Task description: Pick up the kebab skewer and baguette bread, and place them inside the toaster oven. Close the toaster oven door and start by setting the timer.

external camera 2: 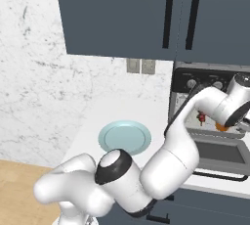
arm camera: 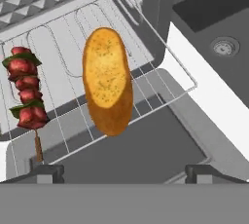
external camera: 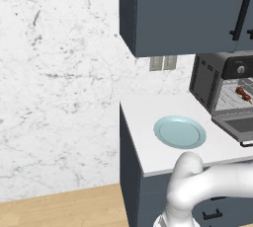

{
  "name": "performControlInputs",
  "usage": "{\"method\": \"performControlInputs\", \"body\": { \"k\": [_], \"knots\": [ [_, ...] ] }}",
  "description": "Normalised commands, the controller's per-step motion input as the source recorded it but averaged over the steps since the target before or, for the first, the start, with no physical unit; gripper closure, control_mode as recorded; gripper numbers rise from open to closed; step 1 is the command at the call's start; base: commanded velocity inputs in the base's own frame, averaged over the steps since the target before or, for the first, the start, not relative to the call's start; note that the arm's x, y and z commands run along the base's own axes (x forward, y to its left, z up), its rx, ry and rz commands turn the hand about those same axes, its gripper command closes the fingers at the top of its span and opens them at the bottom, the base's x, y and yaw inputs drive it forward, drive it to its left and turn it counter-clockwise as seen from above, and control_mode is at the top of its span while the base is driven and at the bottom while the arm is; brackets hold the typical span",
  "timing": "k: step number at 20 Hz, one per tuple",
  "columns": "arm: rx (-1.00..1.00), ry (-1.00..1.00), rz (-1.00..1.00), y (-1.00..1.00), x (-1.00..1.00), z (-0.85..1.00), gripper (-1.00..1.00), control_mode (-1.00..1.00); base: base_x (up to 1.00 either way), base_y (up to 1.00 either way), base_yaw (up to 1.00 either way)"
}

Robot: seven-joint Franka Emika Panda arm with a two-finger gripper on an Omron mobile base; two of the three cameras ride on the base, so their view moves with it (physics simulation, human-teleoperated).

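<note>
1. Plate [external camera: 180, 132], pale blue, sits on the white counter [external camera: 143, 117], well off to the left of the pincer, nothing on it.
2. Skewer [arm camera: 26, 89] lies on the wire rack [arm camera: 63, 52] inside the toaster oven [external camera: 207, 80], ahead of the pincer and to its left in the hand view; red chunks, stick end pointing back toward the pincer.
3. Bread [arm camera: 107, 79] lies on the same rack just right of the skewer, straight ahead of the pincer, not touching the skewer. Its near end overhangs the rack's front edge a bit.
4. Pincer [arm camera: 124, 172] is spread wide, holding nothing; both dark tips sit low in the hand view, apart from the bread, over the dropped-open oven door [arm camera: 146, 150].
5. Right of the pincer: a dark sink [arm camera: 223, 47] with a round drain, past a strip of counter.
6. Step, as I judge it: both foods are in the oven, loading is done; the hand is at the release point. Door not yet shut, timer [external camera: 240, 69] not yet set.
7. Next move calls for backing the pincer clear of the rack, getting under or behind the door's edge or bar handle [external camera: 246, 143], and swinging it up shut. Risk: the bread's overhanging end may catch the door.
8. Then the timer knob on the control strip above needs a narrow grip and a twist.
</note>
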Motion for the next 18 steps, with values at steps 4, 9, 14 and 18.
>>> {"method": "performControlInputs", "body": {
  "k": [4, 9, 14, 18],
  "knots": [
    [0.0, 0.22, -0.33, 0.7, -0.32, -0.36, -1.0, -1.0, 0.0, 0.0, 0.0],
    [0.0, 0.12, -0.3, 0.31, -0.03, -0.46, -1.0, -1.0, 0.0, 0.0, 0.0],
    [0.0, 0.0, -0.27, 0.0, -0.22, -0.57, -1.0, -1.0, 0.0, 0.0, 0.0],
    [0.02, 0.0, -0.27, -0.01, 0.08, -0.3, -1.0, -1.0, 0.0, 0.0, 0.0]
  ]
}}
